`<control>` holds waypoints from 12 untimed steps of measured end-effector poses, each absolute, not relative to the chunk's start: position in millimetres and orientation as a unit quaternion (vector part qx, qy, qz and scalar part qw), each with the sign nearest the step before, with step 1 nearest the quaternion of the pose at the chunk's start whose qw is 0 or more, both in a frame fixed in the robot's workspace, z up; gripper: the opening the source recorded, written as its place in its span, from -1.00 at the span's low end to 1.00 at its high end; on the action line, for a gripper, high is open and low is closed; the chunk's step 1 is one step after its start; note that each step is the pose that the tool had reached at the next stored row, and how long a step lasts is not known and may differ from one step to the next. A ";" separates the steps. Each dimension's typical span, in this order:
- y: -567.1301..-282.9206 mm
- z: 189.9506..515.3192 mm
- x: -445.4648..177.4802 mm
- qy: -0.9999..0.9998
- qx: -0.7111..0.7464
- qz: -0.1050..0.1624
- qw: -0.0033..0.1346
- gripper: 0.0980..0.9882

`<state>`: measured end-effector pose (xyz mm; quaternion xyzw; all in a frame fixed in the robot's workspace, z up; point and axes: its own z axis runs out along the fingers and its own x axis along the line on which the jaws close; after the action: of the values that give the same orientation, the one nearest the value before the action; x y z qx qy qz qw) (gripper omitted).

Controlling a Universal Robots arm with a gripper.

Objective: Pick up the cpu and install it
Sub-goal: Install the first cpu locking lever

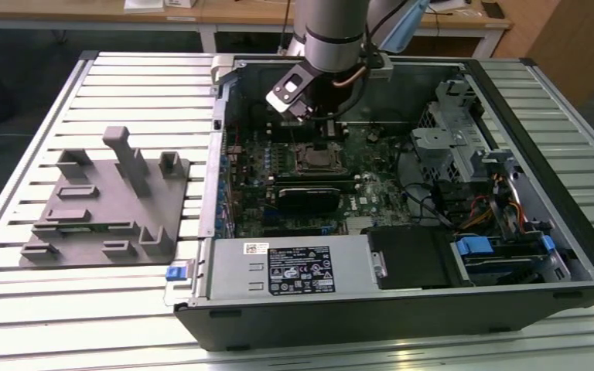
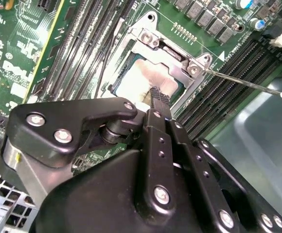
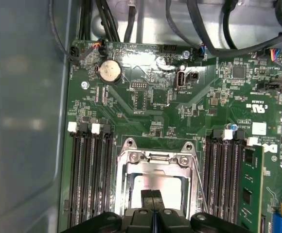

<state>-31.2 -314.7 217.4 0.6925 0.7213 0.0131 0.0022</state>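
Inside the socket frame [image 2: 148,39] on the motherboard [image 3: 146,104], the cpu [image 2: 138,80] lies flat, and its pale metal top shows through the frame's opening in both wrist views. It looks level and square to the frame, with no corner riding up that I can make out.

The end effector [image 2: 156,95] stands directly over it. Its two slim fingers are pressed together with nothing pinched between them, so it is not carrying the chip. The tips meet the pale top near one edge. I cannot tell whether they press on the metal or hang just above it.

A thin wire lever [image 2: 243,83] runs out from a corner of the frame and over the memory slots [image 3: 90,174] beside the socket. It seems to stand free rather than hooked down, though its latch point is hard to read.

In the exterior view the arm [image 1: 333,31] reaches down into the open case [image 1: 544,294], which lies on its side on the slatted worktop [image 1: 29,309]. A grey fixture [image 1: 101,201] sits on the worktop just beside the case, on the exterior view's left.

By my reading the pick-up and the carry are done, and the chip is seated in its socket. What looks unfinished is securing it, since the frame does not appear locked, so the install is close but not complete.
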 end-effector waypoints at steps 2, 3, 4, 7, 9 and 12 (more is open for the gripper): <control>-314.7 224.0 -31.1 0.721 0.692 0.014 0.001 -0.98; -314.7 228.1 -31.1 0.721 0.692 0.014 0.001 -0.98; -314.7 232.6 -31.2 0.721 0.692 0.015 0.001 -0.98; -314.7 251.0 -31.2 0.721 0.692 0.015 0.001 -0.98; -314.7 260.3 -31.2 0.721 0.692 0.015 0.001 -0.98; -314.7 274.4 -31.2 0.721 0.692 0.015 0.001 -0.98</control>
<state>-31.2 -314.7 274.4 0.6923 0.7215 0.0146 0.0008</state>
